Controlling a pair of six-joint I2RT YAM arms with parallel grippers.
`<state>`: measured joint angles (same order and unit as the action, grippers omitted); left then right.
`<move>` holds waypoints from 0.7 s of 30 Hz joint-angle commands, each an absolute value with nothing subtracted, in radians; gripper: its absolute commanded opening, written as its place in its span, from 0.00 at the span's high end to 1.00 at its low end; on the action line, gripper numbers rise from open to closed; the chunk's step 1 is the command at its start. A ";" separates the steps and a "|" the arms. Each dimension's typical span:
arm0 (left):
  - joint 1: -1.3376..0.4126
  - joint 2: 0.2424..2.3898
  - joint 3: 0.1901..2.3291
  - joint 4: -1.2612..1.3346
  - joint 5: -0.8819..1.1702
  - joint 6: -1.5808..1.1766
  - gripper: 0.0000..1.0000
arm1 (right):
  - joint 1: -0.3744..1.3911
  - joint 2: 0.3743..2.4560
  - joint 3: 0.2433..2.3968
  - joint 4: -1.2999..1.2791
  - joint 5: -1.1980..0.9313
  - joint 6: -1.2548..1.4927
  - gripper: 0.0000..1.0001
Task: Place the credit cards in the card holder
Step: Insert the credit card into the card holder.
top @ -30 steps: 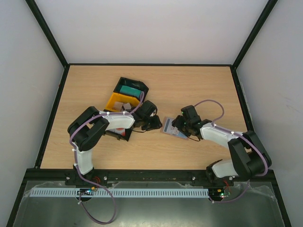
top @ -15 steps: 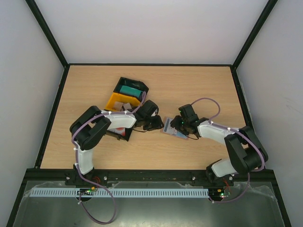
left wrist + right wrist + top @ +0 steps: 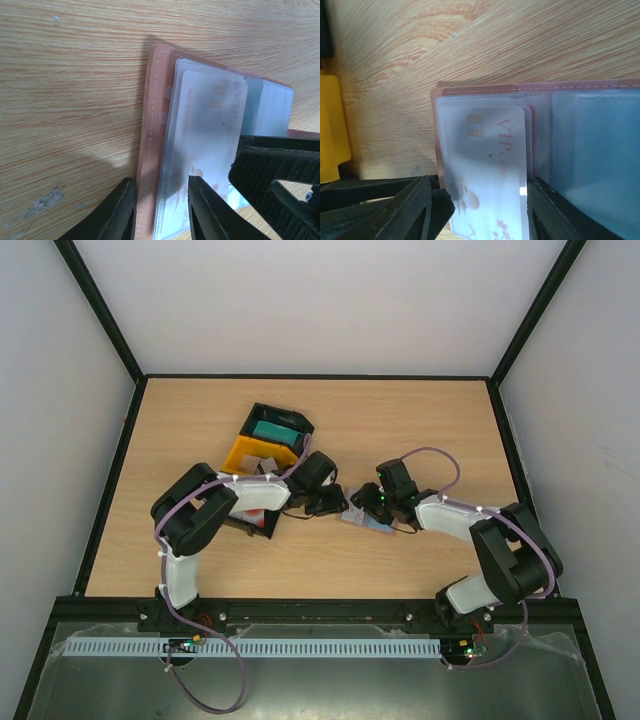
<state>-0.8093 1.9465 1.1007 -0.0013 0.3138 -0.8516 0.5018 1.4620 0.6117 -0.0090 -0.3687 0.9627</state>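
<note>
Centrally, one card holder (image 3: 148, 131), one sleeved card (image 3: 487, 165)

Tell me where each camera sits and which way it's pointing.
Top external: above and behind the bases, facing down at the table; left arm, right arm, left gripper and right gripper show.
Left wrist: on the left arm, facing down at the card holder; its two fingers show.
Right wrist: on the right arm, facing down at it too; its fingers show.
Both wrist views share one credit card.

Light wooden table (image 3: 200, 420), yellow tray (image 3: 240, 452) touching black tray (image 3: 288, 415), black frame rails, white walls
</note>
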 commanded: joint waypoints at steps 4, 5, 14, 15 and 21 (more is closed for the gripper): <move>-0.821 1.980 1.103 -0.051 0.319 -0.832 0.68 | 0.509 1.503 0.599 0.057 -0.449 0.983 0.48; -0.822 1.979 1.102 -0.054 0.319 -0.831 0.68 | 0.509 1.503 0.603 0.048 -0.442 0.979 0.48; -0.821 1.881 1.117 -0.122 0.227 -0.781 0.57 | 0.509 1.364 0.677 -0.171 -0.189 0.886 0.38; -0.821 1.865 1.121 -0.133 0.212 -0.771 0.54 | 0.509 1.345 0.679 -0.192 -0.157 0.876 0.36; -0.821 1.749 1.109 -0.169 0.132 -0.722 0.46 | 0.509 1.215 0.676 -0.290 -0.006 0.845 0.31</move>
